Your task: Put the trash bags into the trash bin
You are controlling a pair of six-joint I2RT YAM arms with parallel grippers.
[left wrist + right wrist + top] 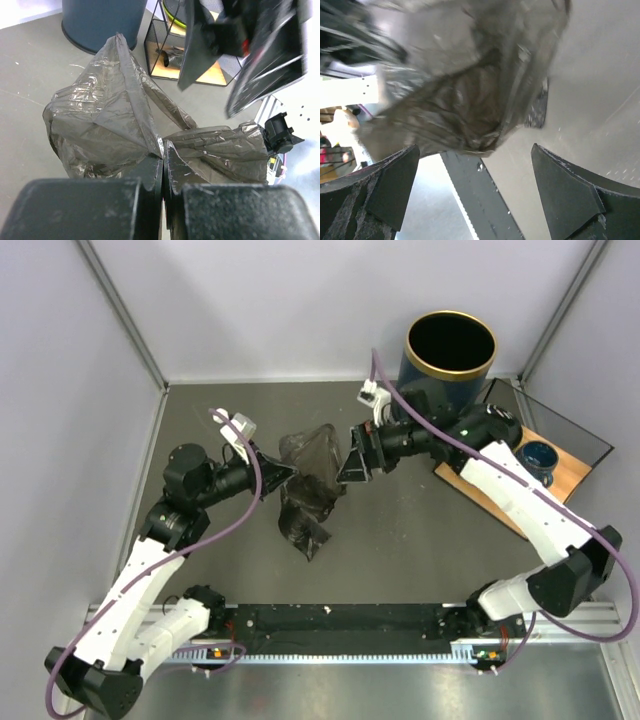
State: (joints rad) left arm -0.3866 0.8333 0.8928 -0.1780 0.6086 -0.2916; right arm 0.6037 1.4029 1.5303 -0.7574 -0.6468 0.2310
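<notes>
"How does the left gripper (162, 175) stand?"

"Clenched on a fold of the trash bag (100, 125). The thin black film is pinched between its fingers."

"And the right gripper (352, 465)?"

"Jaws spread wide, grasping nothing. It faces the bag from the other side, just beside it. Whether it touches the film cannot be told."

"Where is the bag?"

"Between the two grippers, with its lower end trailing down to the table (420, 550). The trash bin (455, 388) stands upright at the far right, behind the right arm, apart from the bag. A blue mug (538, 455) sits on a wooden board (565, 480) near the bin."
</notes>
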